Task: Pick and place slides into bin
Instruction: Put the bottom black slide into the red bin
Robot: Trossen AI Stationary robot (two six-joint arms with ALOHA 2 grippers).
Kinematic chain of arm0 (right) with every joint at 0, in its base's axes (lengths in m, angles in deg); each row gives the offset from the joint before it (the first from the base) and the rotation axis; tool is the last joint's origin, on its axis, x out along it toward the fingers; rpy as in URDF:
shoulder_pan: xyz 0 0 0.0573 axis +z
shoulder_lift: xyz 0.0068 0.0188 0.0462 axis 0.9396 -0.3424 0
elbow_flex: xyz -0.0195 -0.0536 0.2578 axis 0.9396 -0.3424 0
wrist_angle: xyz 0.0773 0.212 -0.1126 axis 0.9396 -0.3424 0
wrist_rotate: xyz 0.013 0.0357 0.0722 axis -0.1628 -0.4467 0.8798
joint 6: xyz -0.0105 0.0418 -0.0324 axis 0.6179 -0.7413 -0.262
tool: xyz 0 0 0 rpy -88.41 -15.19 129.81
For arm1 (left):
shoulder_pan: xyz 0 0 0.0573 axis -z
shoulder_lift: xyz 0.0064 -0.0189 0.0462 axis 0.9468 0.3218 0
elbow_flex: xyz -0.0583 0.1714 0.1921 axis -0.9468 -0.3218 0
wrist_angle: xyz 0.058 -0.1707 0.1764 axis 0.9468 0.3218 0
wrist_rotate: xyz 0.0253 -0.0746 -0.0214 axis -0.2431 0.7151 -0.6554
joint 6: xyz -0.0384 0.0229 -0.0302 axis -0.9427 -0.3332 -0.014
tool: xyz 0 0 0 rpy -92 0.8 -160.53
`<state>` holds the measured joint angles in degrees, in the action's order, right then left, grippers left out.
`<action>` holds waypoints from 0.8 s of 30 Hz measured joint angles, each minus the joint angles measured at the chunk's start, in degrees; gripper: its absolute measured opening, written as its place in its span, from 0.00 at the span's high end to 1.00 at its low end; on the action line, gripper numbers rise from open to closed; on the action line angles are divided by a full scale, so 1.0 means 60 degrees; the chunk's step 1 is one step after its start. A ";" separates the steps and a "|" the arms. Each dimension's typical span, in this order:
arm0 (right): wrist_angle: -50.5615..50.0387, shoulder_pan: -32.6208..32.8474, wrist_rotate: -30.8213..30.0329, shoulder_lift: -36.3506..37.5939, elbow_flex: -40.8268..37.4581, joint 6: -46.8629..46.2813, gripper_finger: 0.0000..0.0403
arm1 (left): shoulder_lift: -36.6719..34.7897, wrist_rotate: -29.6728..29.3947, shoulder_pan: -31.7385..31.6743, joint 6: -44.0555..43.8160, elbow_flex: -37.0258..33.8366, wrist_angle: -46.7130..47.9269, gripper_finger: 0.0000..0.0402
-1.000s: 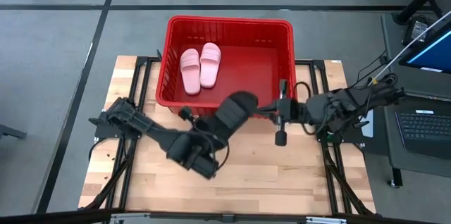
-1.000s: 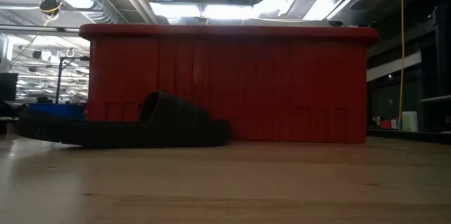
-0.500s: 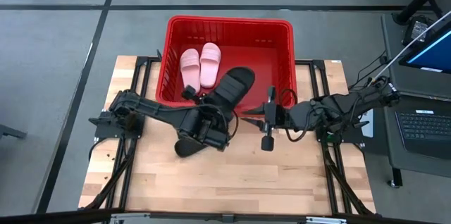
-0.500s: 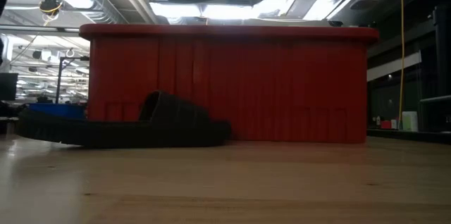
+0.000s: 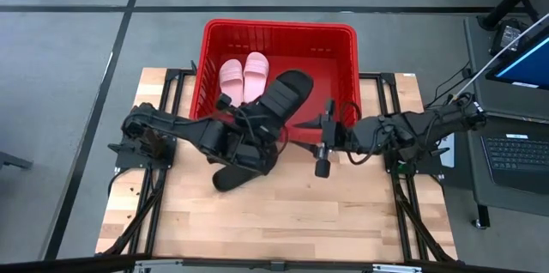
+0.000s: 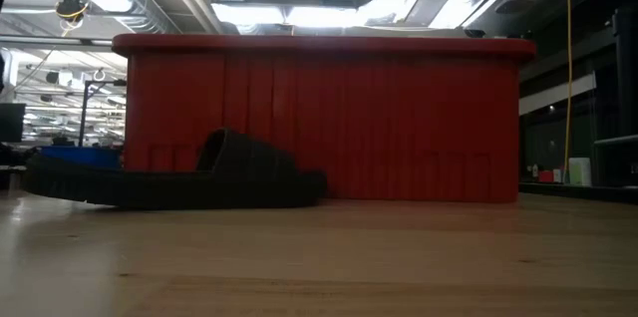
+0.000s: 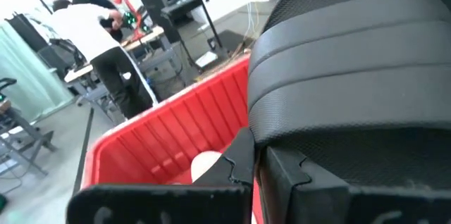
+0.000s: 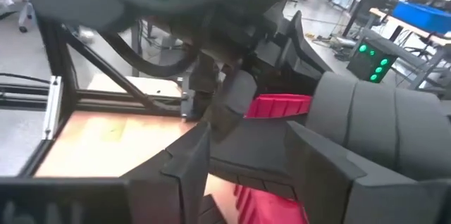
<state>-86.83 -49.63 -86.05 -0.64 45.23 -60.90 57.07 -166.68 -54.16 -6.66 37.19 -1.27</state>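
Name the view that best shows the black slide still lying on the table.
The low view: the black slide on the table lies whole in profile before the bin. In the high view the left arm mostly covers it. The wrist views miss it.

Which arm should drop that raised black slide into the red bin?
Left. The left gripper already holds the black slide over the bin; the right gripper hovers beside the bin.

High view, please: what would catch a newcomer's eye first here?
The red bin at the table's far edge, with two pink slides lying side by side inside. The left gripper holds a black slide over the bin's near wall, and a second black slide lies on the table beneath that arm.
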 joint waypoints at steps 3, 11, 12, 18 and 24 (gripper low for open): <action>0.0160 -0.0147 0.0000 0.0000 0.0000 0.0307 0.54 | -0.0079 -0.0118 -0.0116 0.0675 0.0000 -0.0657 0.99; 0.0213 -0.0250 -0.1073 0.0004 0.0000 0.1721 0.54 | -0.0095 -0.0122 -0.0457 0.1222 0.0000 -0.1384 0.99; 0.0224 -0.0250 -0.1147 0.0004 0.0000 0.1790 0.54 | -0.0095 -0.0119 -0.0461 0.1183 0.0000 -0.1403 0.99; 0.0404 -0.0379 -0.1193 -0.0173 0.0000 0.2062 0.54 | -0.0095 -0.0120 -0.0451 0.1155 0.0000 -0.1622 0.99; 0.0952 -0.0574 -0.1852 -0.0714 0.0004 0.2770 0.54 | -0.0124 -0.0261 -0.0468 0.1238 -0.0004 -0.1531 0.99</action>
<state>-81.12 -53.07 -97.16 -4.92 45.25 -44.28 56.32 -168.25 -56.96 0.77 37.17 -10.45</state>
